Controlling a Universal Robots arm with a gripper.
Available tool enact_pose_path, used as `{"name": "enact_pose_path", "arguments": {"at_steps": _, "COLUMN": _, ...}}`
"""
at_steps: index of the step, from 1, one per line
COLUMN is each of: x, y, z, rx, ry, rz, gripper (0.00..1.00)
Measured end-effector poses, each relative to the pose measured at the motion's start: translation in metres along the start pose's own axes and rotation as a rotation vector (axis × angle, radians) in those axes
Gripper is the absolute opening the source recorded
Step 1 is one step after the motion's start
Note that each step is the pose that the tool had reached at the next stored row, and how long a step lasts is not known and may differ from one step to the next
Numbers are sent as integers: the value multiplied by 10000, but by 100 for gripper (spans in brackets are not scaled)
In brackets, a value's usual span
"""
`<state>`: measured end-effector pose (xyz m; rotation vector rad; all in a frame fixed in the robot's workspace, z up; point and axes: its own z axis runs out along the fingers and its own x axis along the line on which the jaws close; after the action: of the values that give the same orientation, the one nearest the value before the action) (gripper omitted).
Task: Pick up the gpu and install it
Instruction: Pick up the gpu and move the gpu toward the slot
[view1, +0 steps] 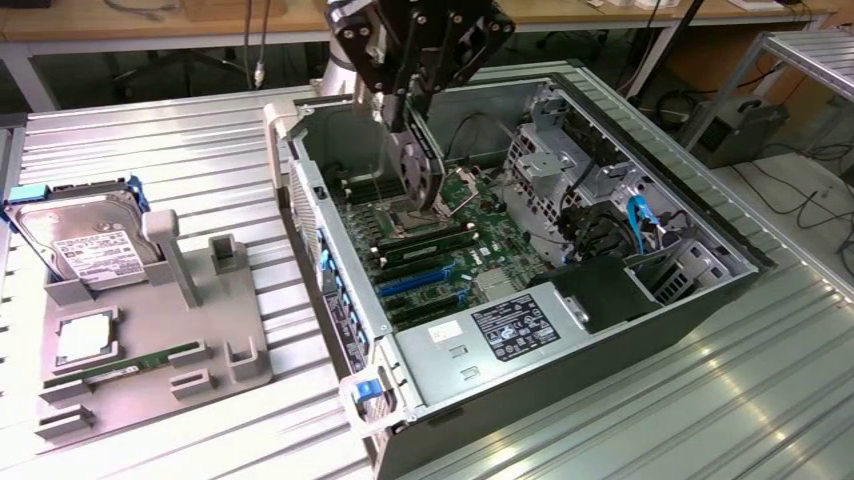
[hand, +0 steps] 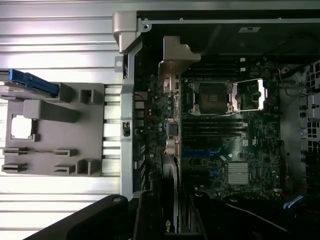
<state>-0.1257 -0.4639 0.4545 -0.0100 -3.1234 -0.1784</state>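
In the exterior view, the black two-fingered gripper (view1: 411, 105) hangs over the open grey metal computer case (view1: 310, 215), its fingers closed on the upper edge of the gpu (view1: 422, 170) — a thin, flat, dark circuit card held on edge above the green motherboard (view1: 494, 240). The long blue expansion slots (view1: 420, 285) lie lower on the board, apart from the card. On the exterior view's left sits a grey moulded parts tray (view1: 187, 330) with a silver, white-labelled hard drive (view1: 87, 245).

In the wrist view, the gpu (hand: 171, 145) runs edge-on away from the gripper (hand: 167, 220), its silvery bracket (hand: 176, 57) near the case's rear wall, and the blue slots (hand: 200, 154) sit beside the card's line, not under it.

The risks, as I judge them: the card meets the board off the slot, the bracket snags the rear wall, or the card tilts in so narrow a grip.
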Motion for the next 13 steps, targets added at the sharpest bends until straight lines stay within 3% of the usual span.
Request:
{"name": "enact_pose_path", "arguments": {"at_steps": 7, "x": -423, "y": 54, "z": 170, "rx": 5, "ry": 3, "rz": -1, "gripper": 26}}
{"name": "enact_pose_path", "arguments": {"at_steps": 10, "x": -721, "y": 61, "z": 289, "rx": 17, "ry": 4, "rz": -6, "gripper": 26}}
{"name": "enact_pose_path", "arguments": {"at_steps": 13, "x": -817, "y": 60, "z": 351, "rx": 16, "ry": 4, "rz": -10, "gripper": 26}}
